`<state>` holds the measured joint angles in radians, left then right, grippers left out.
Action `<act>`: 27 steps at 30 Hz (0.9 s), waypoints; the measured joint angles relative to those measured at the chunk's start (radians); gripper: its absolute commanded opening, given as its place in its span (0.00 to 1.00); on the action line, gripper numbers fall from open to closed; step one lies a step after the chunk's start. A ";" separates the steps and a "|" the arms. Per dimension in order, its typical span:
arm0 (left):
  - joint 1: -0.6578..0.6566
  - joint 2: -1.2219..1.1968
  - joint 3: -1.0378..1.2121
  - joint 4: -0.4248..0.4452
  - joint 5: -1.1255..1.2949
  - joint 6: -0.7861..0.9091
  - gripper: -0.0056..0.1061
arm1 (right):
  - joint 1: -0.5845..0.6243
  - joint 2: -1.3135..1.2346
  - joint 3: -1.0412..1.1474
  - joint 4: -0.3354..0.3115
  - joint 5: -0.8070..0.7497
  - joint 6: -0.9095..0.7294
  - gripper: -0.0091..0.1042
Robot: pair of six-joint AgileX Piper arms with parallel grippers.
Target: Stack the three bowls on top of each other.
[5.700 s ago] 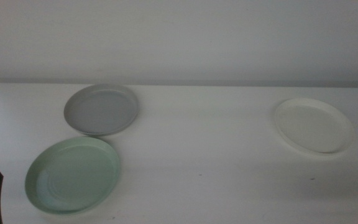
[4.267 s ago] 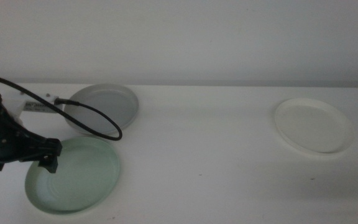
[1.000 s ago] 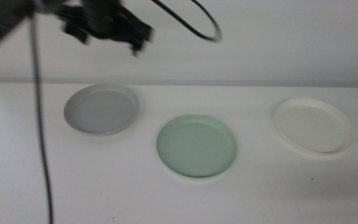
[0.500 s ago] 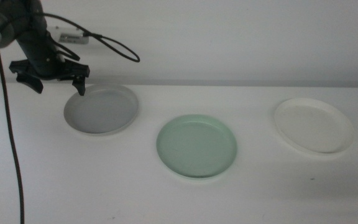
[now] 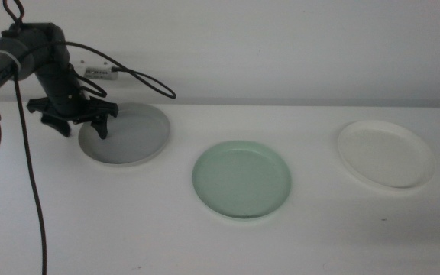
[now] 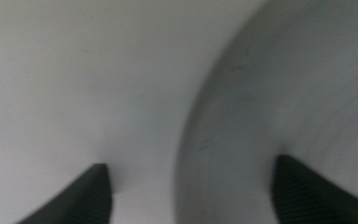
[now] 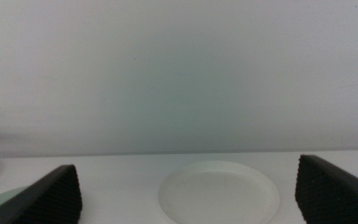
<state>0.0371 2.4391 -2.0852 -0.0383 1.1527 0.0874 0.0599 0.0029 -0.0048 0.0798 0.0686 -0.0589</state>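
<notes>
**Jaws wide at the grey bowl's rim**

Middle view: wide apart on the left gripper [image 5: 76, 124], low over the left edge of the grey bowl [image 5: 128, 135], one jaw over the bare table [image 5: 205, 244], one over the bowl's inside. Not holding anything. Black cable [image 5: 140, 75] looping off the arm. Mint green bowl [image 5: 241, 180] flat in the middle of the table, apart from the grey one. White bowl [image 5: 386, 153] far off on the right side, alone.

Left wrist view: blurry and very close. Spread wide, with the grey bowl's [image 6: 278, 112] curved rim between the two dark jaws. Cannot tell if either jaw touches it.

Right wrist view: right gripper [image 7: 194, 196] wide open too, empty, waiting. White bowl [image 7: 219, 193] between its jaws, farther off. Bit of mint green bowl [image 7: 5, 202] beside one jaw.
</notes>
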 measured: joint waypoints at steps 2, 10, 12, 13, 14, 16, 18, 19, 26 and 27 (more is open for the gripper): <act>0.000 0.000 0.000 -0.004 0.000 0.004 0.42 | 0.000 0.000 0.000 0.000 0.000 0.000 0.89; 0.020 -0.006 -0.012 -0.042 0.034 0.022 0.03 | 0.000 0.000 0.000 0.000 0.000 0.000 0.89; 0.030 -0.024 -0.013 -0.034 0.049 0.025 0.03 | 0.000 0.000 0.000 0.000 0.000 0.000 0.89; 0.032 -0.048 -0.013 -0.022 0.056 0.025 0.04 | 0.000 0.000 0.000 0.000 0.000 0.000 0.89; 0.035 -0.075 -0.013 -0.006 0.058 0.019 0.04 | 0.000 0.000 0.000 0.000 0.000 0.000 0.89; 0.037 -0.156 -0.004 0.006 0.058 -0.004 0.04 | 0.000 0.000 0.000 0.000 0.000 0.000 0.89; 0.037 -0.274 0.044 -0.019 0.053 -0.033 0.04 | 0.000 0.000 0.000 0.000 0.000 0.000 0.89; 0.032 -0.337 0.081 -0.031 0.053 -0.047 0.04 | 0.000 0.000 0.000 0.000 0.000 0.000 0.89; -0.175 -0.583 0.354 -0.051 0.070 -0.195 0.04 | 0.000 0.000 0.000 0.000 0.000 0.000 0.89; -0.216 -0.585 0.370 -0.053 0.074 -0.211 0.04 | 0.000 0.000 0.000 0.000 0.000 0.000 0.89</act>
<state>-0.1786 1.8543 -1.7156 -0.0916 1.2268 -0.1235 0.0599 0.0029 -0.0048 0.0798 0.0686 -0.0589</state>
